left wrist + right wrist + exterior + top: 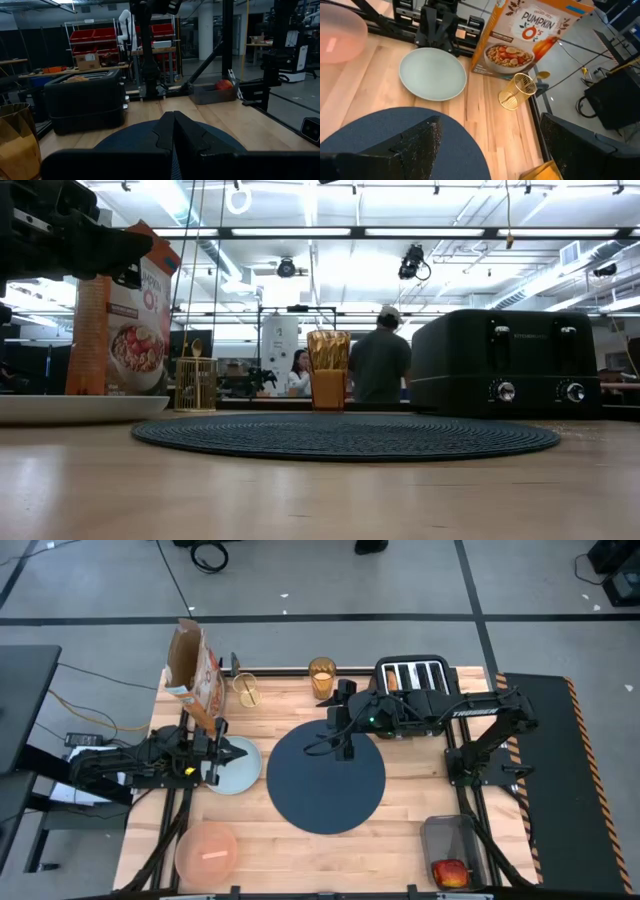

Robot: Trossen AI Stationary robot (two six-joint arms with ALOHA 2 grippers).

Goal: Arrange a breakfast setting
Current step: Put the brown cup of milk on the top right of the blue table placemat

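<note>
While left gripper, fingers together, hovers over pale-blue plate, right gripper spread wide above dark-blue mat.

Plate just left of mat

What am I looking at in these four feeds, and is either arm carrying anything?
Two robot arms work at a wooden table. One camera looks down from above, one sits at table height, and one rides on each wrist. The left gripper, jaws shut and empty, hangs over the pale-blue plate. The right gripper, jaws open and empty, is above the dark-blue mat. Also on the table: pink bowl, amber tumbler, toaster, cereal box, and an apple in a bin.
</note>
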